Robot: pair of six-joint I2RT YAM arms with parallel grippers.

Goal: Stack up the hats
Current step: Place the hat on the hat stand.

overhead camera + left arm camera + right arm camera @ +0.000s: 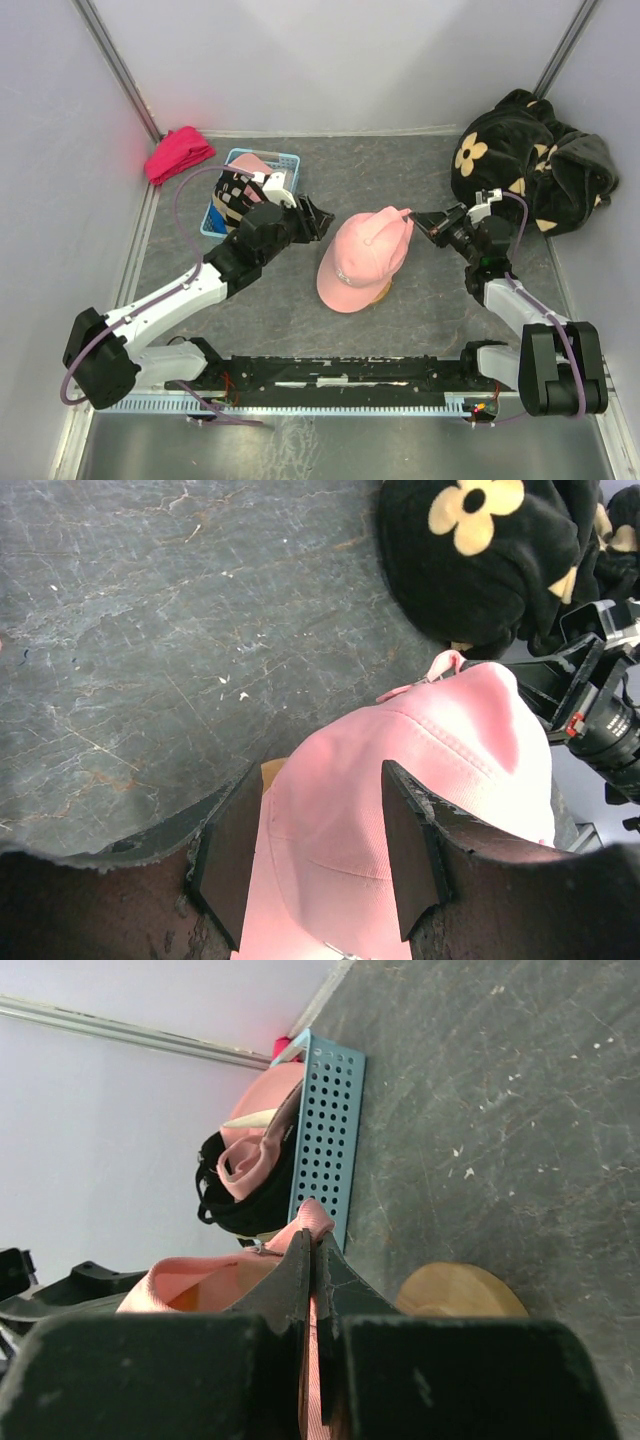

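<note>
A pink hat (362,258) is in the middle of the table, over something tan (381,293). My right gripper (415,217) is shut on the strap at its back edge; the right wrist view shows the pink strap (316,1218) pinched between the fingers of that gripper (318,1250). My left gripper (318,218) stands open just left of the pink hat, apart from it. In the left wrist view its fingers (408,845) frame the pink hat (470,750), which lies beyond them. More hats, pink (250,163) and black (232,195), lie in a blue basket (285,160).
A red-pink cloth bundle (180,152) lies in the back left corner. Big black plush fabric with beige flowers (530,160) fills the back right, close behind the right arm. White walls close in on both sides. The tan rounded thing (460,1295) shows under the pink hat.
</note>
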